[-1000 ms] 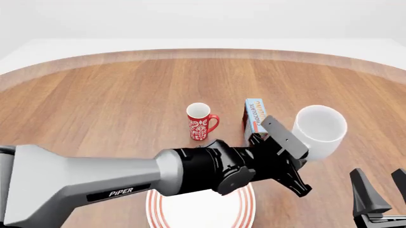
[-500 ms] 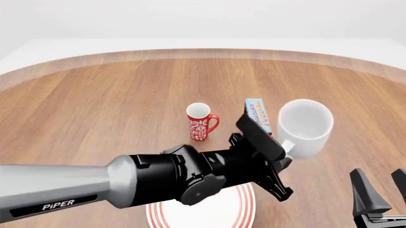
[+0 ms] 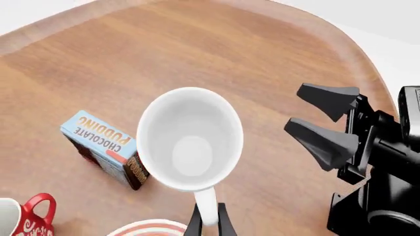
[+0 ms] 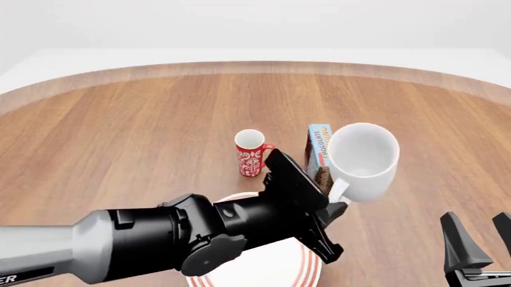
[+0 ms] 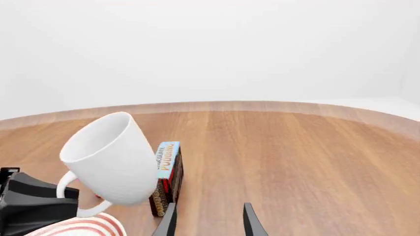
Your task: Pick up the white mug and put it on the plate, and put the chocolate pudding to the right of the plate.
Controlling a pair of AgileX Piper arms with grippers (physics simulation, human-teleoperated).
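My left gripper (image 4: 336,202) is shut on the loop handle of the white mug (image 4: 363,158) and holds it in the air, tilted, just right of the chocolate pudding (image 4: 319,145). The box stands on the table behind the plate (image 4: 309,272), whose red-ringed rim shows under my left arm. In the left wrist view the mug (image 3: 190,137) opens toward the camera, with the pudding (image 3: 102,145) beside it and the plate rim (image 3: 147,228) nearby. My right gripper (image 4: 481,232) is open and empty at the near right. The right wrist view shows the mug (image 5: 111,157) and the pudding (image 5: 167,172).
A red mug with white pattern (image 4: 251,154) stands left of the pudding box, behind the plate. My left arm's black and grey body (image 4: 200,239) covers part of the plate. The round wooden table (image 4: 119,131) stretches to the left and back.
My left arm has carried the white mug to the left, from the right side of the table to just beside the pudding box. The right gripper has not moved.
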